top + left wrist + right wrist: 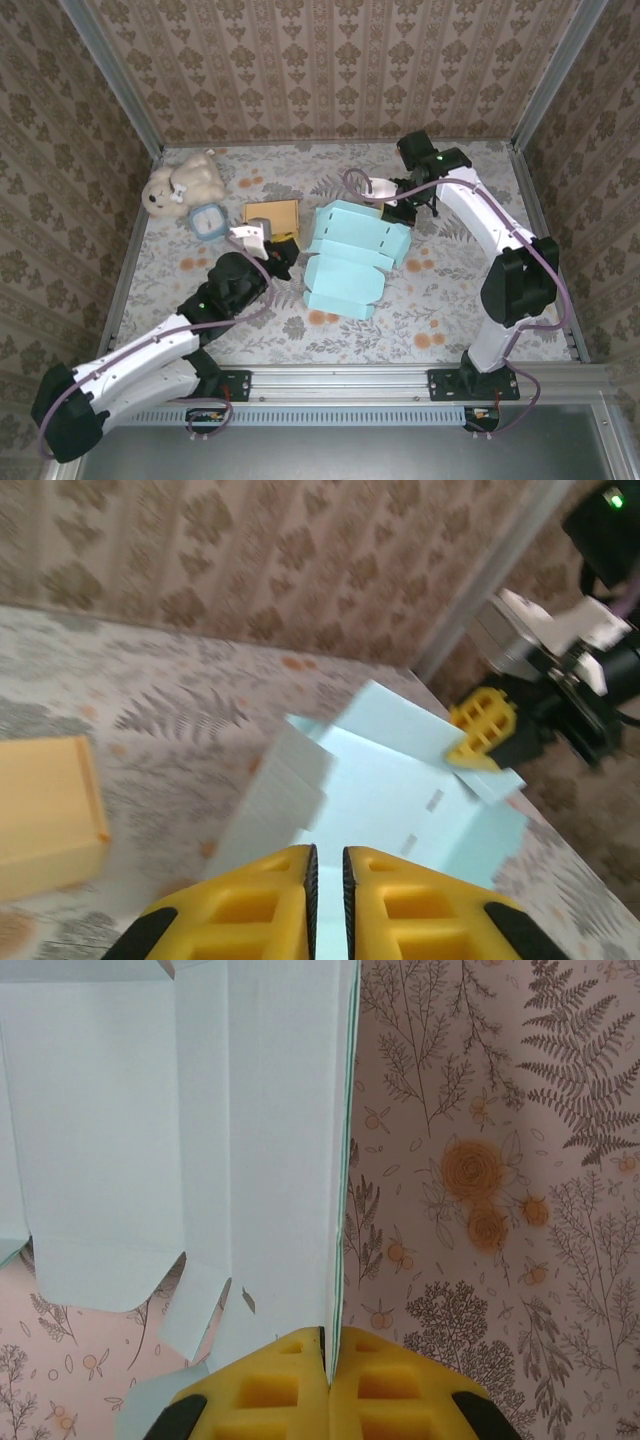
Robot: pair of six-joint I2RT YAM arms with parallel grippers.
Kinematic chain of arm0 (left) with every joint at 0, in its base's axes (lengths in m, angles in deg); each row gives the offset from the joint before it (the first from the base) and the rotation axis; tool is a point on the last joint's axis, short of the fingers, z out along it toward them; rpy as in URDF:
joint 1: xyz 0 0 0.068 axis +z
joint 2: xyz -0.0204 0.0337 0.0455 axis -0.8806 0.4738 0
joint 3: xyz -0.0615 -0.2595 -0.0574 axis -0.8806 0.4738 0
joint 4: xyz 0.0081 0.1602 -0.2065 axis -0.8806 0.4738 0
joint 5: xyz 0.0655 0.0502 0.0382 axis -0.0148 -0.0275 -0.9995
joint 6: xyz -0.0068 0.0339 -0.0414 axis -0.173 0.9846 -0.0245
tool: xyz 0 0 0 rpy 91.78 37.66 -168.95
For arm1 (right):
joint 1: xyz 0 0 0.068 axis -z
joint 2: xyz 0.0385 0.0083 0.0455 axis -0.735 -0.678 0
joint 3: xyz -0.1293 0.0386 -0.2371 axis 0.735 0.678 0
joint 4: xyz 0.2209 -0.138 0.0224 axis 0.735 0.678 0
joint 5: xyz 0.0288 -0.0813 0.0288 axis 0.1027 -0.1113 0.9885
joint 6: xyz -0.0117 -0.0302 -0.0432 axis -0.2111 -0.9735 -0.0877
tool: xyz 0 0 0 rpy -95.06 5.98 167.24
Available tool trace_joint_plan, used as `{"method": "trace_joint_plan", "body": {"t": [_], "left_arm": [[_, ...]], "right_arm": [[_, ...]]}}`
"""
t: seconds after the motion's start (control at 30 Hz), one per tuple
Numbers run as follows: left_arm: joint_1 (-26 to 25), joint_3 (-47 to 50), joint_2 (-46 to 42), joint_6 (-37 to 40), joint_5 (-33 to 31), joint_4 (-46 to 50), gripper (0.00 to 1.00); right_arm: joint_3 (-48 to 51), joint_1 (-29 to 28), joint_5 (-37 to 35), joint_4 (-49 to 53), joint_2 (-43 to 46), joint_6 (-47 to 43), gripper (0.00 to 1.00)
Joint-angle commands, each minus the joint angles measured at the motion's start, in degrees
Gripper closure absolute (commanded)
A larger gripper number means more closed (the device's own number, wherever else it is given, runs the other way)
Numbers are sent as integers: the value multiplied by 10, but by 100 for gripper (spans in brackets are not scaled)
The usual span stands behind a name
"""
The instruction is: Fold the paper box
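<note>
Pale blue paper box sits mid-desk, part-folded. One panel stands up at the far side and flaps are spread flat toward the near edge.

Right fingers are at the box's far right corner. In the right wrist view, the right fingers are pressed together on a thin upright panel edge of the box, with the paper pinched between the yellow pads. The floral desk cloth is bare to the right of that edge.

Left fingers are just beside the box's left side, high over the desk. In the left wrist view, the left fingers are yellow and narrowly parted, and pale blue shows through the slit. Can't tell whether they touch the paper. Ahead of them is the box, with a raised flap on its left and the right fingers clamped at its far corner.

Clutter is all left of the box:
- The flat tan wooden block is just behind the left fingers and near the box's left edge, the closest obstacle. It also shows at the left in the wrist view.
- The small round pale blue and white object is beside the block, on its left.
- The white plush teddy is in the far left corner, well apart from the box.

The desk is walled in by patterned wallpaper panels.
</note>
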Motion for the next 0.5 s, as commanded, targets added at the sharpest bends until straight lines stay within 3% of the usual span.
{"method": "trace_joint_plan", "body": {"t": [0.0, 0.27, 0.47], "left_arm": [[-16, -41, 42, -32, 37, 15, 86], [-44, -117, 224, -21, 91, -70, 91], [7, -151, 317, -29, 68, -101, 94]], "right_arm": [[15, 1, -5, -12, 28, 9, 100], [39, 1, 4, -25, 36, 8, 100], [54, 1, 16, -28, 40, -3, 100]]}}
